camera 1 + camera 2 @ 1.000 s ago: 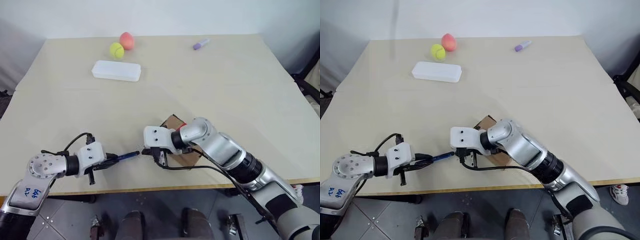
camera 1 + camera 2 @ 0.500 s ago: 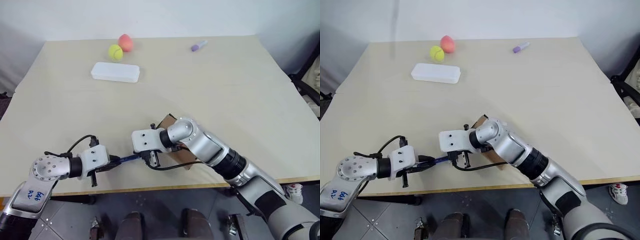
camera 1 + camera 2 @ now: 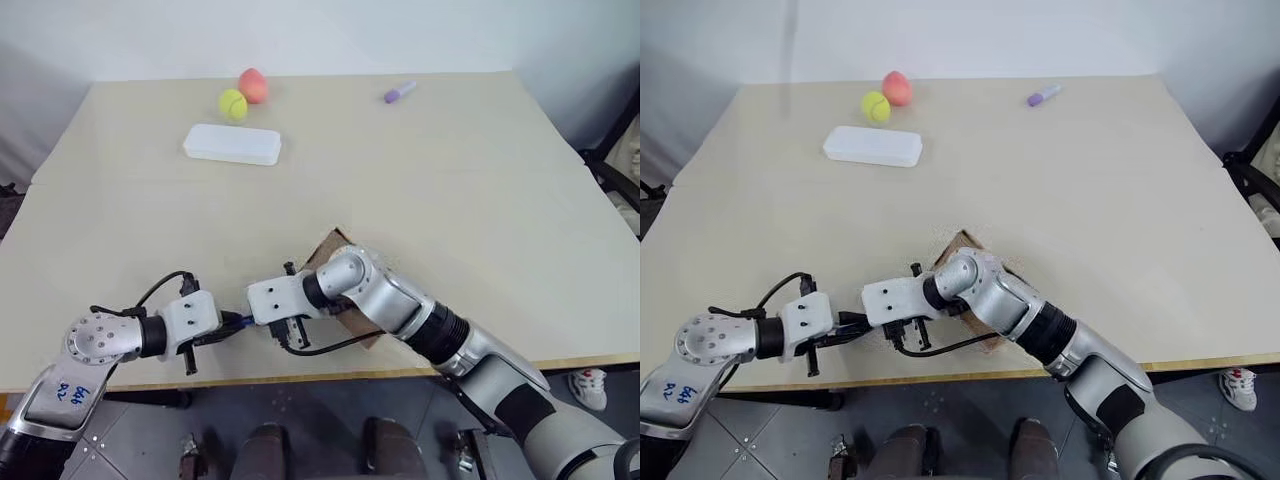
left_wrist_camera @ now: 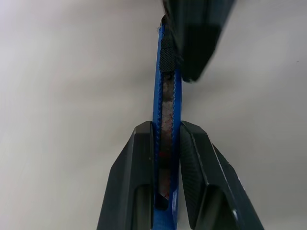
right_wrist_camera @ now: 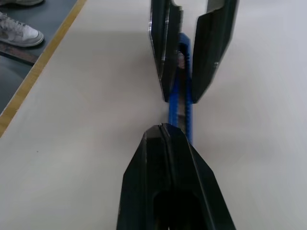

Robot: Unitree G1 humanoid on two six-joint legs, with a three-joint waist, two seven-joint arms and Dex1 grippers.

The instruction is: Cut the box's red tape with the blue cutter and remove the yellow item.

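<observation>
Head views: right gripper (image 3: 283, 335), fingers pressed together, has slid leftward onto the blue cutter (image 3: 238, 322) clamped in the left gripper (image 3: 222, 326) — probably pushing its slider. One box (image 3: 338, 246) is lying behind. Wrist views: one cutter — two grippers are meeting.
</observation>
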